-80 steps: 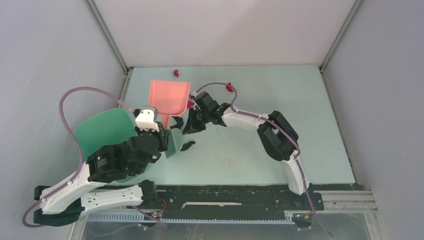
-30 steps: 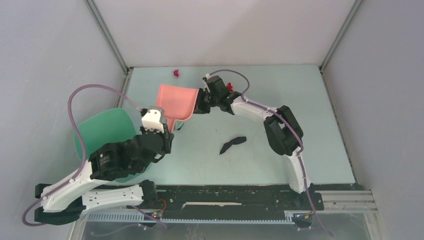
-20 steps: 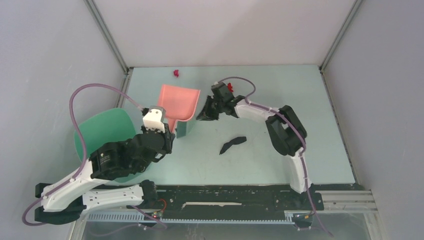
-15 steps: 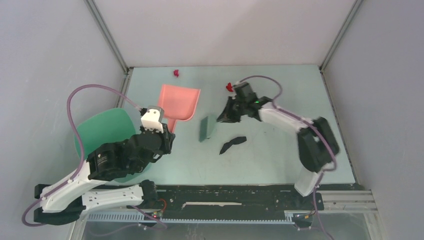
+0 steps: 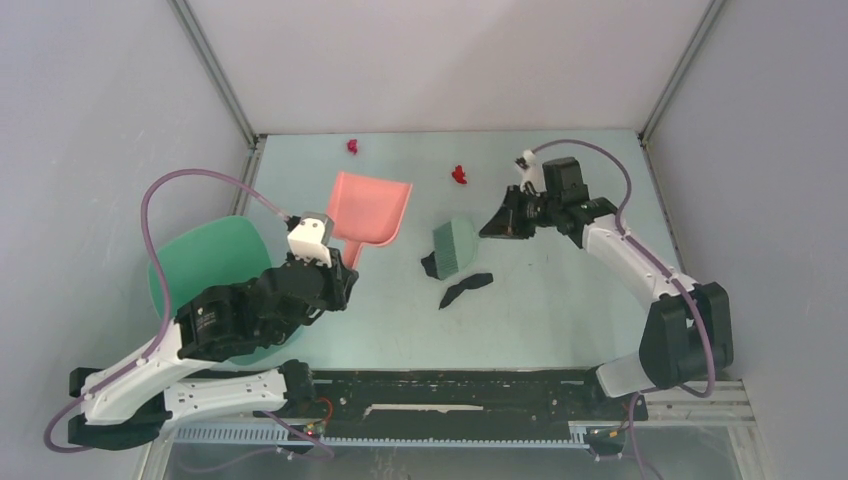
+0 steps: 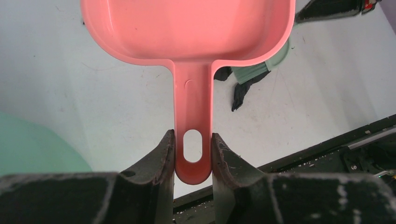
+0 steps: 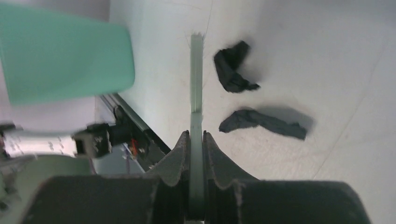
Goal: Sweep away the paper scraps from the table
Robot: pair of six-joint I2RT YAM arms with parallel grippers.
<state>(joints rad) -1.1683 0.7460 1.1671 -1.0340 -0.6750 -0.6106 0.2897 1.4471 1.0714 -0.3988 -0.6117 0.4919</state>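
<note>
My left gripper (image 6: 193, 135) is shut on the handle of the pink dustpan (image 6: 187, 28), which is held up above the table (image 5: 560, 310) at the left, pan mouth facing away (image 5: 370, 205). My right gripper (image 7: 196, 133) is shut on the thin handle of the green brush (image 7: 196, 84). The brush head (image 5: 455, 245) is held in the air over mid-table. Two black paper scraps lie below it, one further back and a longer one in front (image 5: 466, 288); the right wrist view shows both (image 7: 232, 67) (image 7: 261, 122). Two red scraps lie near the back edge (image 5: 352, 146) (image 5: 459, 175).
A dark green round bin (image 5: 205, 265) stands off the table's left edge, under my left arm. Grey walls with metal frame posts close in the back and sides. A black rail (image 5: 450, 390) runs along the near edge.
My right arm has swung from beside the dustpan out to the right, carrying the brush over mid-table above the black scraps. The dustpan has shifted slightly right.
</note>
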